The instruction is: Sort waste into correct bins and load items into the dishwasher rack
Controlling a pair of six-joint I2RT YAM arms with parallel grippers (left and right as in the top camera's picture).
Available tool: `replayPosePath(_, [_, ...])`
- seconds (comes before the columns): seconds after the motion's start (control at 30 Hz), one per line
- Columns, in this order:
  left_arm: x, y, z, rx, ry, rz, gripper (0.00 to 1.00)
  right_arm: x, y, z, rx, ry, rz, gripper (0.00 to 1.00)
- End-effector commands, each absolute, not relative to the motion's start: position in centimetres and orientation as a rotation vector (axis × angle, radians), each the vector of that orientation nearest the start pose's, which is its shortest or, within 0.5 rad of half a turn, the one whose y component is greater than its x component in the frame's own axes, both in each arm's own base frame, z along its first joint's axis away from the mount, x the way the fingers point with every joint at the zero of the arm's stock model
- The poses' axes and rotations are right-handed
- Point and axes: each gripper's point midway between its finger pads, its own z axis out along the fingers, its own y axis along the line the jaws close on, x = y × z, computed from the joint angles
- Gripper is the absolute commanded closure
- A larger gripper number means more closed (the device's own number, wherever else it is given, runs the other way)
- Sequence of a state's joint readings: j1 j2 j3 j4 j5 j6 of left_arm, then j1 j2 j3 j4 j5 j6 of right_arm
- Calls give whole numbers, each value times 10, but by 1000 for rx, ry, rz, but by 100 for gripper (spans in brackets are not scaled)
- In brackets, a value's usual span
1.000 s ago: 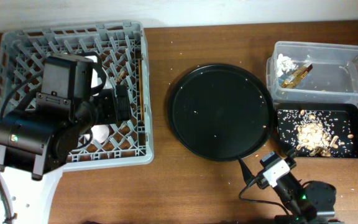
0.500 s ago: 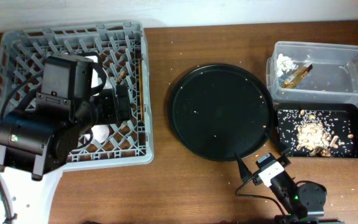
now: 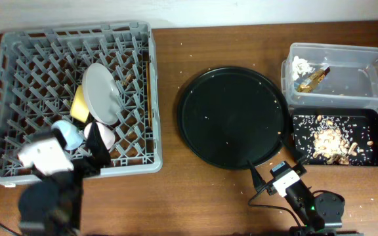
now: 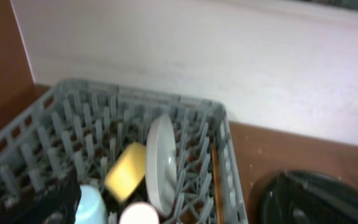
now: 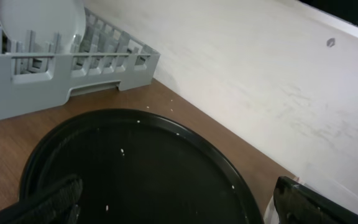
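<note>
The grey dishwasher rack (image 3: 18,46) holds the white plate (image 3: 101,92) on edge, the yellow bowl (image 3: 79,105), the light-blue cup (image 3: 67,135), the pink cup (image 3: 102,137) and the chopsticks (image 3: 148,88). My left gripper (image 3: 97,156) is at the rack's front edge, open and empty. The left wrist view shows the plate (image 4: 160,163), bowl (image 4: 127,172) and blue cup (image 4: 92,205). My right gripper (image 3: 275,168) is open and empty at the front rim of the round black tray (image 3: 233,118). The clear tub (image 3: 366,85) holds tissue (image 3: 300,64) and the wrapper (image 3: 312,78). The shallow black tray (image 3: 373,121) holds food scraps (image 3: 330,140).
Crumbs lie scattered on the round black tray, which also shows in the right wrist view (image 5: 148,174), and on the brown table (image 3: 189,196). A white wall (image 5: 247,74) runs along the table's far edge. The rack's corner shows in the right wrist view (image 5: 67,74).
My left arm has drawn back from over the rack to the table's front left, uncovering the plate, bowl and cups. My right arm barely moved, then held still.
</note>
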State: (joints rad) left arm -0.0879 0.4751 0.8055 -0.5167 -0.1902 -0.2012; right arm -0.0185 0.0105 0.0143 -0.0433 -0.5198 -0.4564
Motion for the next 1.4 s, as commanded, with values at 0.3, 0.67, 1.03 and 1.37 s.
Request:
replayPosePath(0.3, [246, 8, 185, -197, 1522, -91, 1, 225, 82, 165, -727, 1437, 53, 2])
replayPosePath(0.67, [246, 9, 159, -206, 1629, -69, 1, 225, 82, 165, -727, 1437, 53, 2])
replayPosePath(1.03, [246, 9, 159, -206, 1629, -69, 1, 225, 82, 165, -727, 1437, 53, 2])
replayPosePath(1.37, [246, 9, 159, -206, 1629, -69, 1, 225, 82, 165, -727, 1437, 53, 2])
